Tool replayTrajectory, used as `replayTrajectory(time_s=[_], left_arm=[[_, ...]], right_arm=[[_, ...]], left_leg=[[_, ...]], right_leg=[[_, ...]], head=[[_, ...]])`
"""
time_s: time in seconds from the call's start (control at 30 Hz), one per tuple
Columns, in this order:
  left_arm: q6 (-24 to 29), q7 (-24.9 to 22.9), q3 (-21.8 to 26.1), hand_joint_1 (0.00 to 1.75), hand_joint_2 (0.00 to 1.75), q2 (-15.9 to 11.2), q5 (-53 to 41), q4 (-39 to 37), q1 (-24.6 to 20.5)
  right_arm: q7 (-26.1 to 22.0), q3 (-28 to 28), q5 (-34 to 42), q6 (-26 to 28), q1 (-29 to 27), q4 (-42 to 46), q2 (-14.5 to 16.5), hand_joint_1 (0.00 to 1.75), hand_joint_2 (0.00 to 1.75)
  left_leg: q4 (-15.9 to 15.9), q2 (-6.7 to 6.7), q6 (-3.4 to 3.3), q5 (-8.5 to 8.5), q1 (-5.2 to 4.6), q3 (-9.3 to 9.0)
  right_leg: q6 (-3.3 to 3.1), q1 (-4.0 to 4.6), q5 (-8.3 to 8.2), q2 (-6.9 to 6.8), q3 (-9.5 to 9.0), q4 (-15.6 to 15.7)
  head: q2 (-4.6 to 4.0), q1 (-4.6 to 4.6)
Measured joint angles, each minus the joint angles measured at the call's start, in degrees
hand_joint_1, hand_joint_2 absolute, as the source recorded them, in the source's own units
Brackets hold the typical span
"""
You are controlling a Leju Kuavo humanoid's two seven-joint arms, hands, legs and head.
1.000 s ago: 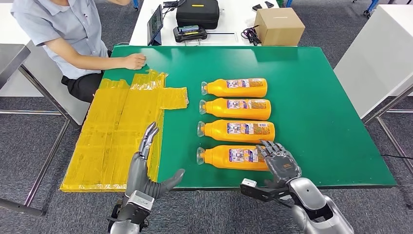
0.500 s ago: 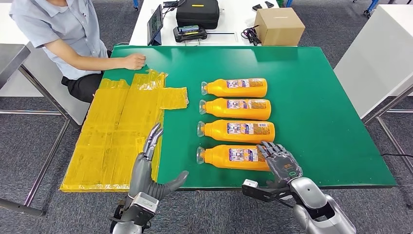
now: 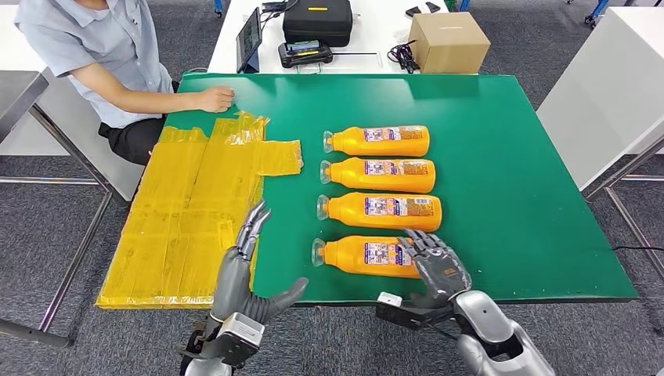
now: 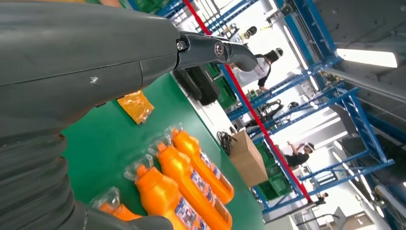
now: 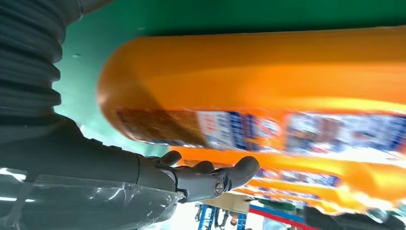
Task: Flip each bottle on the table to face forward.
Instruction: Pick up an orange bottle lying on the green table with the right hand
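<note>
Right hand (image 3: pixel 437 266) has nudged nearest bottle (image 3: pixel 364 256) left — hand still open.

Bottle labels (image 3: pixel 391 168): printed in white, blue and red, but the text is too small to read.
Nearest bottle label (image 5: pixel 268 132): blurred, no word can be read.
Cardboard box (image 3: pixel 449 41): no readable text.
</note>
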State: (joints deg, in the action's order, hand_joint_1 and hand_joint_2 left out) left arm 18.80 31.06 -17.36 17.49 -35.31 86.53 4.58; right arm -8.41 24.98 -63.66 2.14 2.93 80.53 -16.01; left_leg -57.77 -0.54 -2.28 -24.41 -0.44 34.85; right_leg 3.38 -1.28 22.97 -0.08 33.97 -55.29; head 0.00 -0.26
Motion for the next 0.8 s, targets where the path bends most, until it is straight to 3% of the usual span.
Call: replayTrajectory(time_s=[0.33, 0.8], left_arm=[[0.6, -0.2, -1.5, 0.0, 1.75, -0.6, 0.0, 0.0, 0.0], [0.7, -0.3, -1.6, 0.0, 1.75, -0.7, 0.0, 0.0, 0.0]], right_arm=[[-1.6, -0.1, 1.4, 0.3, 0.6, 0.0, 3.4, 0.0, 1.75], [-1.8, -0.6, 2.5, 0.3, 0.8, -0.7, 4.7, 0.0, 1.75]], left_leg=[[0.0, -0.01, 0.0, 0.0, -0.02, 0.0], [0.0, -0.01, 0.0, 0.0, -0.01, 0.01]], right_leg=[[0.0, -0.02, 0.0, 0.0, -0.02, 0.0], [0.0, -0.01, 0.0, 0.0, -0.01, 0.0]], head=[[0.0, 0.01], [0.0, 0.01]])
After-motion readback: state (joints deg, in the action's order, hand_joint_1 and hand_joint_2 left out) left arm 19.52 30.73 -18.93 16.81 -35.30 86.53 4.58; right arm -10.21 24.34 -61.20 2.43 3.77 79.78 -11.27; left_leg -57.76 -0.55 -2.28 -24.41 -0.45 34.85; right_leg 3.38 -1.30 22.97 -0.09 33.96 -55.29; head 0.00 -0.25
